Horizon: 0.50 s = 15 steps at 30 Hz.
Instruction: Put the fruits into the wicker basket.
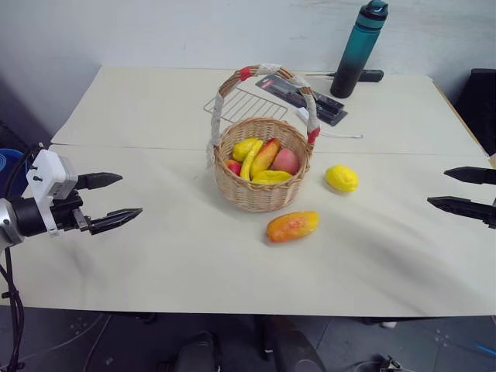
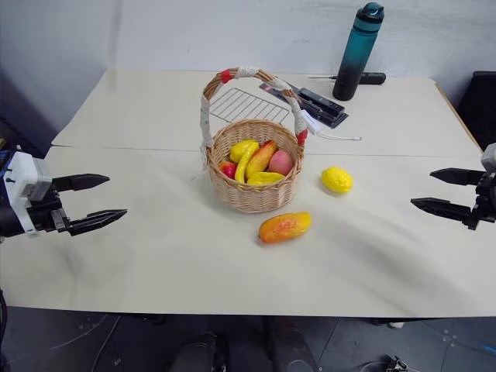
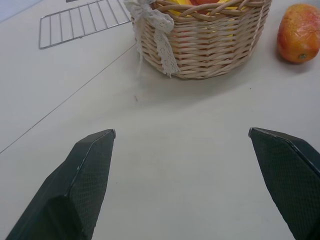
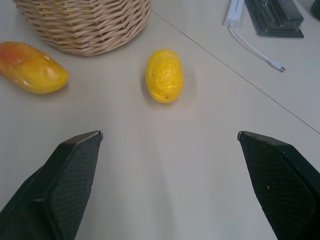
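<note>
Head view: lemon (image 1: 342,178) and mango (image 1: 292,225) lie on the worktop (image 1: 155,256) beside the basket (image 1: 262,186); left pincer (image 1: 110,201) and right pincer (image 1: 460,191) spread, empty.
Left wrist: a swing could nudge the basket.
Right wrist: the lemon may roll if clipped.

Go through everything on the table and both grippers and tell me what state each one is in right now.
Lemon: lying loose on the table, outside the basket.
Mango: lying on its side, outside the basket.
Wicker basket: upright, already holding several fruits.
Water bottle: standing upright, cap on.
Wire rack: lying flat behind the basket.
Left gripper: open, empty.
Right gripper: open, empty.
</note>
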### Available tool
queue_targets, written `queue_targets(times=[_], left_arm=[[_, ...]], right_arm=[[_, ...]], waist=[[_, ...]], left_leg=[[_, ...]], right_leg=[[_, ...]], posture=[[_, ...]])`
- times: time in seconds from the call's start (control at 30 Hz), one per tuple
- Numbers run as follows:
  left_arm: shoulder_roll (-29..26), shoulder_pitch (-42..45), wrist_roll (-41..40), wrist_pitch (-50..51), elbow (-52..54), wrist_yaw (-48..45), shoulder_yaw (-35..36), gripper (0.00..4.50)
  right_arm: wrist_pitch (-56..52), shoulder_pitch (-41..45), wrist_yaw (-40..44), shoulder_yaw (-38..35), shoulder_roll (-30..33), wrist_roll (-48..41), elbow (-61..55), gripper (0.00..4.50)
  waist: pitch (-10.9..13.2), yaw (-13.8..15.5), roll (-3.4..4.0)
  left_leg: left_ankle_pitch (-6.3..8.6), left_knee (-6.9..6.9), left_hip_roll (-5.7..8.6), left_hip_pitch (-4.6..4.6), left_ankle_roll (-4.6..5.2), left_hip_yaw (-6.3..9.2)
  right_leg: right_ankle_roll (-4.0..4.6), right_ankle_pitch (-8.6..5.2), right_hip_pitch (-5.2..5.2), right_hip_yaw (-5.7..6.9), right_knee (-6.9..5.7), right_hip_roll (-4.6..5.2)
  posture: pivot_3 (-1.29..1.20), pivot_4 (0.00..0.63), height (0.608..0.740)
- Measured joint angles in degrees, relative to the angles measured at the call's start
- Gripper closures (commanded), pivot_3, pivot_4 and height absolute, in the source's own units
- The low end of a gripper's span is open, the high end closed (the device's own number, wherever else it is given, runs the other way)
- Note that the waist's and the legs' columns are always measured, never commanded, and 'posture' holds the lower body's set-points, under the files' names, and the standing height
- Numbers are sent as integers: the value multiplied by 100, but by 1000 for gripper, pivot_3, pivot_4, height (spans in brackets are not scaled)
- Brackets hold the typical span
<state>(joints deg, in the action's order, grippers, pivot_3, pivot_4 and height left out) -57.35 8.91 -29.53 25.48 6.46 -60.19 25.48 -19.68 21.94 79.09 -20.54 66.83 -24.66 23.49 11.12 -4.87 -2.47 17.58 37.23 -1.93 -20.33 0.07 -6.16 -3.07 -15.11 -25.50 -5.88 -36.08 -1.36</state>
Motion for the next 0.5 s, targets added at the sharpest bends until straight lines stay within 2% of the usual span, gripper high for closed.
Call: queue_targets(times=[0.5], left_arm=[[-32, 157, 60, -9, -17, 9, -87, 0]], right_arm=[[286, 161, 6, 30, 0, 119, 168, 33]], waist=[[0, -5, 1]], left_leg=[[0, -1, -1, 1, 0, -4]], right_leg=[[0, 0, -1, -1, -1, 0]], posture=[[0, 150, 740]])
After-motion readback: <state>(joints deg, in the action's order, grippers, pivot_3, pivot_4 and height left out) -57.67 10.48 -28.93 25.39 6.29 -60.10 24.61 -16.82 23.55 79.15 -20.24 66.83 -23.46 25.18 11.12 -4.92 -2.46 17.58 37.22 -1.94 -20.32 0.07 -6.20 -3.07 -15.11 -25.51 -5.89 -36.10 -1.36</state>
